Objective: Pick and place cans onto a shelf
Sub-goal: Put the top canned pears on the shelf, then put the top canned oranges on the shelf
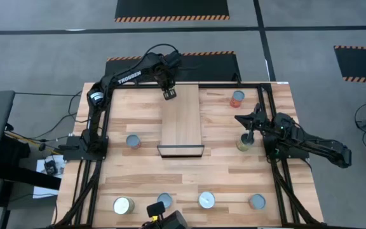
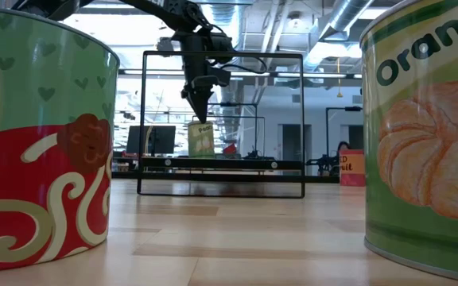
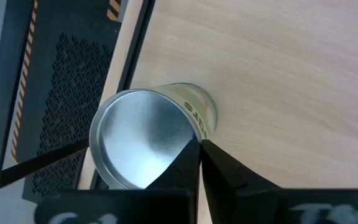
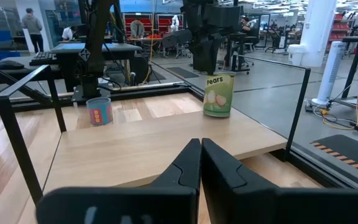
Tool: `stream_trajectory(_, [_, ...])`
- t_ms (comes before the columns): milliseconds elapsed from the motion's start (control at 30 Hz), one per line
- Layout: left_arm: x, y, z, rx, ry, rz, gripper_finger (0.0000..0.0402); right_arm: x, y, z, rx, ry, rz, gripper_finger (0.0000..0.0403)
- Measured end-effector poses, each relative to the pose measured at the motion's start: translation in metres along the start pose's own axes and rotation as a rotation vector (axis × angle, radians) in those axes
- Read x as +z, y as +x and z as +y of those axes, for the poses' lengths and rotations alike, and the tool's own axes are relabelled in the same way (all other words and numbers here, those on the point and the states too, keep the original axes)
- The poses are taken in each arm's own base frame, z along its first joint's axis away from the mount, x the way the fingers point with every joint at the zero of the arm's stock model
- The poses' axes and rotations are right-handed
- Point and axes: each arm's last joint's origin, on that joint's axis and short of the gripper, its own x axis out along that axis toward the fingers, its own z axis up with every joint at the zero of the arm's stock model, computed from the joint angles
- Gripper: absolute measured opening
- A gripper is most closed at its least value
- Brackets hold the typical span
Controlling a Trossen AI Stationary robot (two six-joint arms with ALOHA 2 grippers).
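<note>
Left tool is over the far end of the narrow light-wood shelf board, directly above the green-labelled pears can with silver top standing upright on that end; fingers closed together, gripping the can's rim. Right tool sits at the right side of the wooden surface above a yellow-green can; fingers closed, empty. Other cans stand scattered on the surface, including a blue one left of the shelf.

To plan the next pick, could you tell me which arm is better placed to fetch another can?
Probably right: the right pincer sits beside a yellow-green can, while the left pincer is over the pears can on the shelf.
</note>
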Motion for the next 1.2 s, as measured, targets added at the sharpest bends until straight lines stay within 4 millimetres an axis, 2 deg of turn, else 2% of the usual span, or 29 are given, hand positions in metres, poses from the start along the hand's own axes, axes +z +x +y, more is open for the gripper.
stream_trajectory(600, [-0.001, -0.002, -0.006, -0.008, 0.014, 0.023, 0.0045, 0.0, 0.0, 0.0, 0.0, 0.0, 0.0, 0.0037])
stream_trajectory(700, [0.002, -0.013, -0.009, -0.001, 0.027, -0.013, 0.0042, 0.0, 0.0, 0.0, 0.0, 0.0, 0.0, 0.0037])
stream_trajectory(833, [0.002, -0.042, -0.019, 0.01, 0.085, -0.084, 0.0023, 0.0, 0.0, 0.0, 0.0, 0.0, 0.0, 0.0037])
stream_trajectory(933, [-0.007, -0.061, -0.032, -0.002, 0.107, -0.154, 0.0004, 0.0, 0.0, 0.0, 0.0, 0.0, 0.0, 0.0037])
stream_trajectory(1033, [-0.02, -0.077, -0.043, -0.014, 0.112, -0.32, 0.0002, 0.0, 0.0, 0.0, 0.0, 0.0, 0.0, 0.0037])
stream_trajectory(1133, [-0.045, -0.083, -0.052, -0.005, 0.084, -0.497, 0.0, 0.0, 0.0, 0.0, 0.0, 0.0, 0.0, 0.0037])
stream_trajectory(1200, [-0.066, -0.079, -0.062, -0.007, 0.074, -0.611, 0.0, 0.0, 0.0, 0.0, 0.0, 0.0, 0.0, 0.0037])
